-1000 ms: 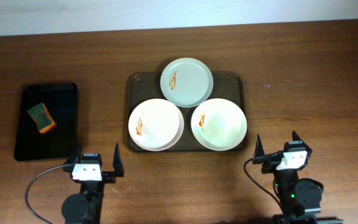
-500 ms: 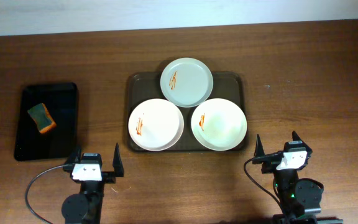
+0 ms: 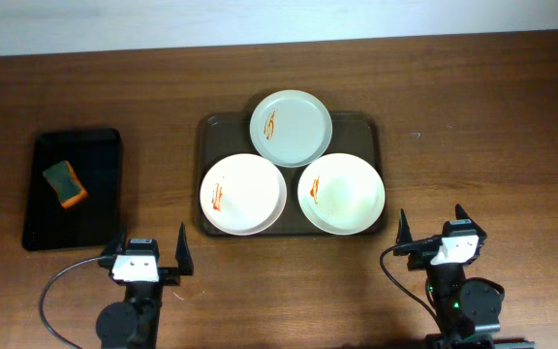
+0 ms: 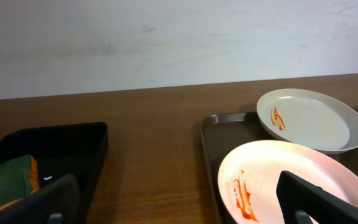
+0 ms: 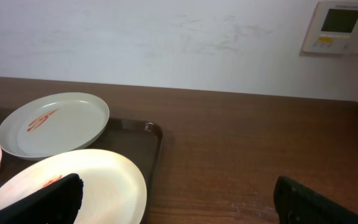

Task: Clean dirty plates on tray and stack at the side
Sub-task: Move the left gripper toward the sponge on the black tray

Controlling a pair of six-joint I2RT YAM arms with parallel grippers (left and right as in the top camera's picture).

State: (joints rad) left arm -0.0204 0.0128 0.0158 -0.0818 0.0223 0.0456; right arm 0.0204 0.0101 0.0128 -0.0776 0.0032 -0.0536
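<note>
Three dirty plates lie on the dark brown tray [image 3: 371,128]: a pale grey-green plate [image 3: 291,128] at the back, a white plate [image 3: 243,194] front left and a cream plate [image 3: 341,194] front right, each with an orange smear. My left gripper [image 3: 151,248] is open and empty near the front edge, left of the tray. My right gripper [image 3: 431,228] is open and empty, front right of the tray. In the left wrist view the white plate [image 4: 272,180] and grey-green plate [image 4: 312,118] lie ahead. In the right wrist view the cream plate [image 5: 98,180] lies ahead on the left.
A smaller glossy black tray [image 3: 95,155] at the left holds a green and orange sponge [image 3: 64,184], also seen in the left wrist view [image 4: 11,180]. A white wall runs behind the table, with a wall panel [image 5: 339,26] at the right.
</note>
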